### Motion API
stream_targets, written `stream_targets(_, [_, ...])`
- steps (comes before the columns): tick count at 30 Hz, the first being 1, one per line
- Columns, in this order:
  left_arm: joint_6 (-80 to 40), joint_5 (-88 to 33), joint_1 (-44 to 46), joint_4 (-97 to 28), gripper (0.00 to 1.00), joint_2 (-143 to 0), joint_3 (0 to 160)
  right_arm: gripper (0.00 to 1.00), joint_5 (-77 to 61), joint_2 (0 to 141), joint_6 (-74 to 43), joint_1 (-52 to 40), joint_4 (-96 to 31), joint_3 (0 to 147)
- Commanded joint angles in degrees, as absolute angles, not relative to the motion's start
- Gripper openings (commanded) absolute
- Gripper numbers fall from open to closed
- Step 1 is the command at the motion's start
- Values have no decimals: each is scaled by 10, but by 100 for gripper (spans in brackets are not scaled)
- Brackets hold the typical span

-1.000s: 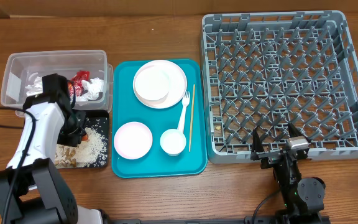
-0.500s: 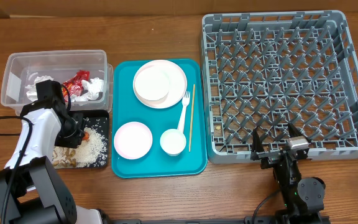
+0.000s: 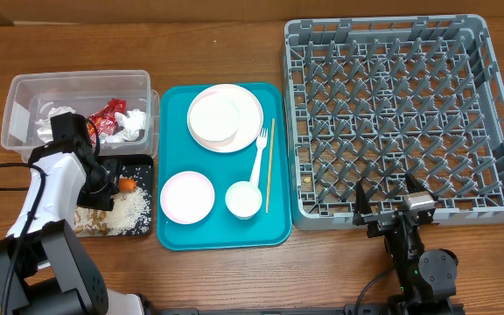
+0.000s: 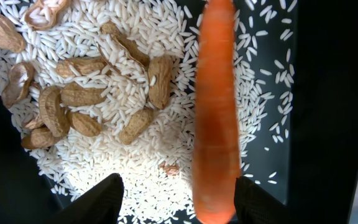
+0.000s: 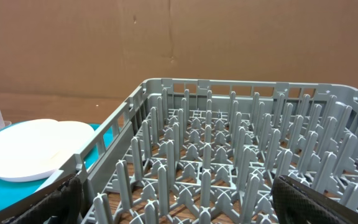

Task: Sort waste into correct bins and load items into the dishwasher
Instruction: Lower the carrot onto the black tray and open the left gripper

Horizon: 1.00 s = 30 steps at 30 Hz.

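The left gripper is held over the black tray near the desk's left edge, with its jaws spread wide and nothing gripped. In the wrist view a blurred carrot piece is seen between the fingers, above rice and peanut shells. Whether it rests on the tray cannot be told. Napkins and a wrapper are contained in the tub at the far left corner. Plate, bowls, cup, fork and chopstick are laid on the teal tray at mid-desk. The right gripper is parked at the near edge, before the rack on the right, with its jaws parted and empty.
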<state>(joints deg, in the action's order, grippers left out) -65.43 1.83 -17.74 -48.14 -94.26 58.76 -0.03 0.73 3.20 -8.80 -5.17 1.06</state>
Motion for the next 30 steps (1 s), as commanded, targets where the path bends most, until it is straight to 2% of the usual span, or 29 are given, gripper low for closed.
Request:
stream_targets(1, [-625,-2,-180,-482,59,-933,587,100,-1,2,30,-93,-48,4])
stream_targets(5, [-579,-53,-180,-481,56,-932,591,100,-1,2,30,-93,-48,4])
stream_targets(9, [-507,-109,-180,-483,34,-932,596,100,-1,2,30,-93,-48,4])
stream_targets(15, [-437,-182,-180,-486,34,-932,598,100,-1,2,30,-93,-48,4])
stream_targets(18, [-409,-194,-180,-503,27,-932,603,100,-1,2,30,-93,-48,4])
stream_targets(19, [-402,-194,-180,-508,21,-932,604,100,-1,2,30,-93,-48,4])
stream_targets(20, [-383,-195,-180,-520,6,-932,610,100,-1,2,30,-93,-48,4])
stream_targets(30, [-334,-191,-180,-629,4,-932,700,100,-1,2,30,-93,-48,4])
